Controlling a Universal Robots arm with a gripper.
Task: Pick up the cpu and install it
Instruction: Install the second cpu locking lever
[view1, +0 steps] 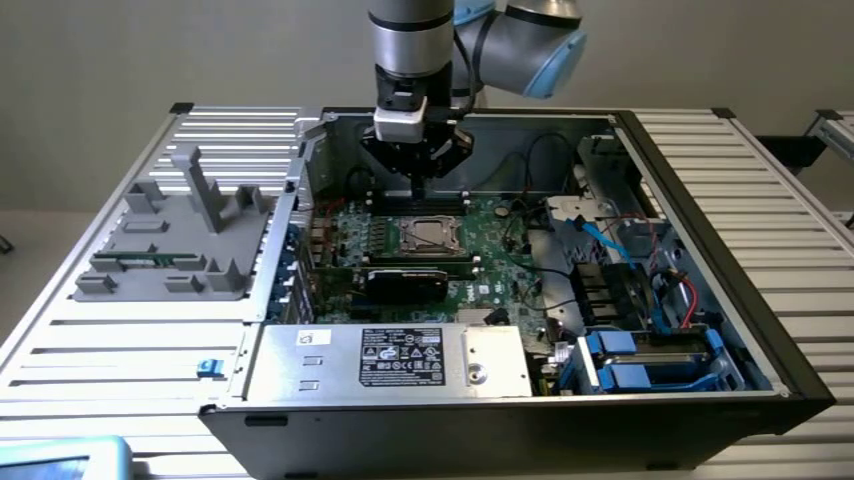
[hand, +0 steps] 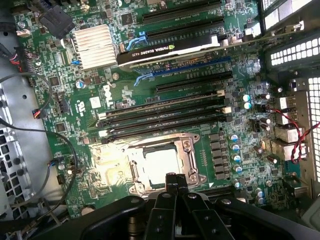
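Small flat square cpu with bright silver top (hand: 161, 165) seated inside the black square socket with hinged metal frame (hand: 189, 150) on the green motherboard (hand: 90, 105), mid-case in the open black computer tower (view1: 747, 330). Black two-finger gripper (hand: 176, 179) poised just above socket, at its 6 o'clock edge in the wrist view; fingers fully closed, gripping nothing. Black graphics card (hand: 170, 49) slotted at 12 o'clock of socket, well apart.
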